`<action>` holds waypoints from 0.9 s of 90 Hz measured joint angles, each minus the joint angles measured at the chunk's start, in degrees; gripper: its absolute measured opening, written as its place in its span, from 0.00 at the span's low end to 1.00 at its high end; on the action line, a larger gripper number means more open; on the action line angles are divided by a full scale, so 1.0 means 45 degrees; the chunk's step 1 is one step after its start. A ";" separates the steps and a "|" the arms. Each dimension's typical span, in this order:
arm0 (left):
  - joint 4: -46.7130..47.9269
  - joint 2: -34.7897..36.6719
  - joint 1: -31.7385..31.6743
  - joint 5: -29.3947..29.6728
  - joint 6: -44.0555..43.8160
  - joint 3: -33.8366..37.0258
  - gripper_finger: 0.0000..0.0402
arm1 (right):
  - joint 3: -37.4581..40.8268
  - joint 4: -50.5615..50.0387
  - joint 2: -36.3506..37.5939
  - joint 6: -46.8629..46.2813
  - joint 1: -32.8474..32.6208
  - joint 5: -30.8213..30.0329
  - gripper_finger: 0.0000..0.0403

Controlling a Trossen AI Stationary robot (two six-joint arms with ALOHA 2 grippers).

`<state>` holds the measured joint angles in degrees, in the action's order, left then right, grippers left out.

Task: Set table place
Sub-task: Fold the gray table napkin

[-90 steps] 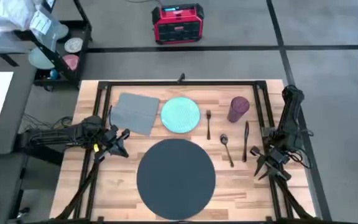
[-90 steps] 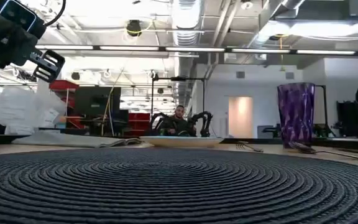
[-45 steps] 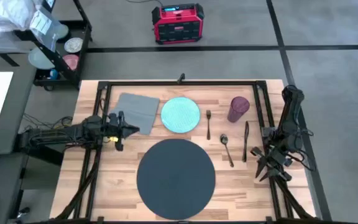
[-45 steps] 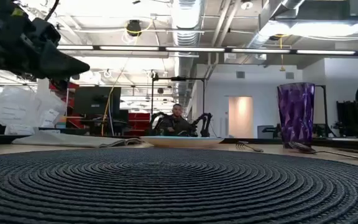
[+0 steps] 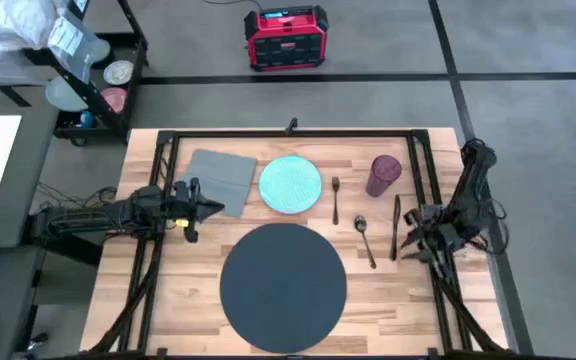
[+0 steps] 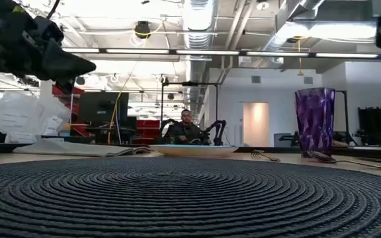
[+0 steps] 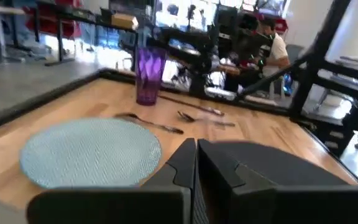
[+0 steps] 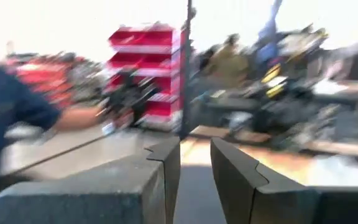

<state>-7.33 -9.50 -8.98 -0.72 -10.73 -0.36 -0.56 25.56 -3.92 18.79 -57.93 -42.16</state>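
- High view first: your left gripper (image 5: 206, 207) sits over the table (image 5: 183, 300) at the near edge of the grey square napkin (image 5: 218, 180), pointing toward the middle.
- Left wrist view shows its fingers (image 7: 182, 165) pressed together with only a hairline seam between them, nothing pinched.
- Your right gripper (image 5: 415, 228) is at the right side, just beside the knife (image 5: 395, 226); the right wrist view has its fingers (image 8: 166, 163) a little apart, holding nothing.
- Now the setting: big dark grey round mat (image 5: 283, 287) lies at the front centre, teal round plate (image 5: 290, 184) behind it, napkin to the plate's left.
- Right of the plate you have the fork (image 5: 335, 198), then the spoon (image 5: 364, 239), then the knife, with the purple cup (image 5: 383, 175) standing upright behind them.
- Low view: mat weave fills the foreground, cup (image 6: 315, 121) upright at right, and a person (image 6: 186, 127) seated far back in the room.
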 joint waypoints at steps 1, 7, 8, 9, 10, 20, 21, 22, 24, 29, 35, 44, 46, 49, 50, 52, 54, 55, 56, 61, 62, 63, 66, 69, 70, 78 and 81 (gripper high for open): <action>-0.0065 0.0000 -0.0003 0.0084 0.0002 0.0000 0.00 | 0.0000 0.0249 0.0000 0.0220 0.0060 -0.0128 0.19; -0.0320 0.0005 -0.0002 0.0496 0.0127 -0.0121 0.00 | 0.0000 0.1966 0.0005 0.1045 0.0408 -0.1030 0.19; -0.0299 0.0005 -0.0004 0.0554 0.0185 -0.0150 0.00 | 0.0000 0.2226 0.0005 0.1079 0.0457 -0.1129 0.19; -0.0266 0.0005 -0.0004 0.0599 0.0250 -0.0169 0.00 | 0.0000 0.2515 0.0005 0.1087 0.0508 -0.1220 0.19; -0.0234 0.0005 -0.0004 0.0643 0.0318 -0.0186 0.00 | 0.0000 0.2804 0.0005 0.1092 0.0559 -0.1306 0.19; -0.0513 -0.0005 -0.0004 0.0870 0.0851 -0.0308 0.00 | 0.0000 0.5148 0.0005 0.0705 0.0965 -0.1426 0.19; -0.0586 -0.0003 -0.0004 0.0890 0.0897 -0.0315 0.00 | 0.0000 0.5365 0.0005 0.0681 0.1004 -0.1426 0.19; -0.0647 0.0001 -0.0004 0.0913 0.0939 -0.0322 0.00 | 0.0000 0.5590 0.0005 0.0703 0.1051 -0.1423 0.19; -0.0752 0.0011 -0.0004 0.0962 0.1039 -0.0337 0.00 | -0.0005 0.5972 0.0005 0.0834 0.1141 -0.1426 0.19; -0.0813 0.0015 -0.0001 0.1205 0.1399 -0.0359 0.00 | -0.0187 0.6161 0.0014 0.1440 0.1311 -0.1813 0.19; -0.0682 -0.0005 -0.0002 0.1693 0.1774 -0.0359 0.00 | -0.0546 0.5568 0.0009 0.2333 0.1443 -0.3042 0.19; -0.0728 0.0009 -0.0004 0.2168 0.1763 -0.0360 0.00 | -0.1300 0.4185 -0.0076 0.3391 0.1585 -0.4794 0.19; -0.0753 0.0005 -0.0004 0.2168 0.1689 -0.0373 0.00 | -0.1491 0.3939 -0.0110 0.3446 0.1601 -0.5047 0.19; -0.0612 0.0000 -0.0004 0.2143 0.1529 -0.0452 0.00 | -0.1786 0.3629 -0.0173 0.3451 0.1639 -0.5362 0.19; -0.0526 0.0000 -0.0004 0.2120 0.1483 -0.0497 0.00 | -0.1894 0.3527 -0.0201 0.3447 0.1657 -0.5430 0.19; -0.0301 -0.0006 -0.0004 0.2022 0.1402 -0.0654 0.00 | -0.2128 0.3313 -0.0263 0.3397 0.1657 -0.5517 0.19; 0.0018 -0.0015 -0.0004 0.1852 0.1393 -0.0889 0.00 | -0.2405 0.3070 -0.0337 0.3309 0.1652 -0.5590 0.19; 0.0185 -0.0026 -0.0004 0.1758 0.1403 -0.1045 0.00 | -0.2550 0.2934 -0.0374 0.3244 0.1644 -0.5614 0.19; 0.0348 -0.0056 -0.0004 0.1666 0.1436 -0.1228 0.00 | -0.2706 0.2774 -0.0419 0.3199 0.1632 -0.5617 0.19; 0.1303 -0.0239 0.0001 0.1180 0.1659 -0.2386 0.00 | -0.3657 0.1716 -0.0716 0.2869 0.1481 -0.5632 0.19; 0.1538 -0.0306 0.0001 0.1112 0.1715 -0.2672 0.00 | -0.3889 0.1438 -0.0788 0.2785 0.1436 -0.5629 0.19; 0.1773 -0.0377 0.0001 0.1045 0.1773 -0.2960 0.00 | -0.4130 0.1156 -0.0865 0.2692 0.1388 -0.5627 0.19; 0.2462 -0.0634 0.0001 0.0868 0.1982 -0.3864 0.00 | -0.4888 0.0196 -0.1120 0.2340 0.1226 -0.5629 0.19; 0.3277 -0.1012 0.0001 0.0849 0.2195 -0.4887 0.00 | -0.5734 -0.0946 -0.1449 0.1863 0.1039 -0.5652 0.19; 0.3535 -0.1152 0.0001 0.0845 0.2269 -0.5240 0.00 | -0.6020 -0.1327 -0.1579 0.1672 0.0972 -0.5652 0.19; 0.6046 -0.2517 0.0001 0.0860 0.2720 -0.7750 0.00 | -0.8383 -0.5099 -0.2729 -0.0376 0.0458 -0.5805 0.19; 0.6916 -0.3117 0.0001 0.0867 0.2810 -0.8571 0.00 | -0.9240 -0.6616 -0.3244 -0.1344 0.0280 -0.5850 0.19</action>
<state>23.79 -23.52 -8.97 3.18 1.92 -38.93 -42.14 -4.21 -18.52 12.74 -56.67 -68.49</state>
